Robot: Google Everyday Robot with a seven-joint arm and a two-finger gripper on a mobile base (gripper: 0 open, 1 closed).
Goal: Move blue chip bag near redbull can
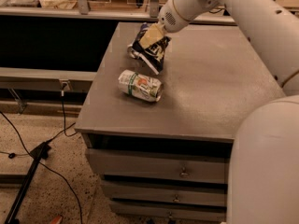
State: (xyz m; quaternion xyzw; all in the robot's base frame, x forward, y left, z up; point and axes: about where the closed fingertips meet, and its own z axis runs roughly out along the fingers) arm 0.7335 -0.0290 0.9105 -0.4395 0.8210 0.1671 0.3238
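My gripper [152,35] is opening to let go of the blue chip bag [153,51], a dark navy crinkled bag with white lettering. It is at the bag's top, just above the grey table [210,92] near the far left. The redbull can [133,53] lies on its side right behind the bag; only a sliver of silver shows at the bag's left edge, the remainder is hidden. The white arm reaches in from the upper right.
A fatter white can with a green and orange label [140,85] lies on its side in front of the bag. The table's left edge is close. Drawers [159,169] sit below the tabletop. Cables and a stand lie on the floor at left.
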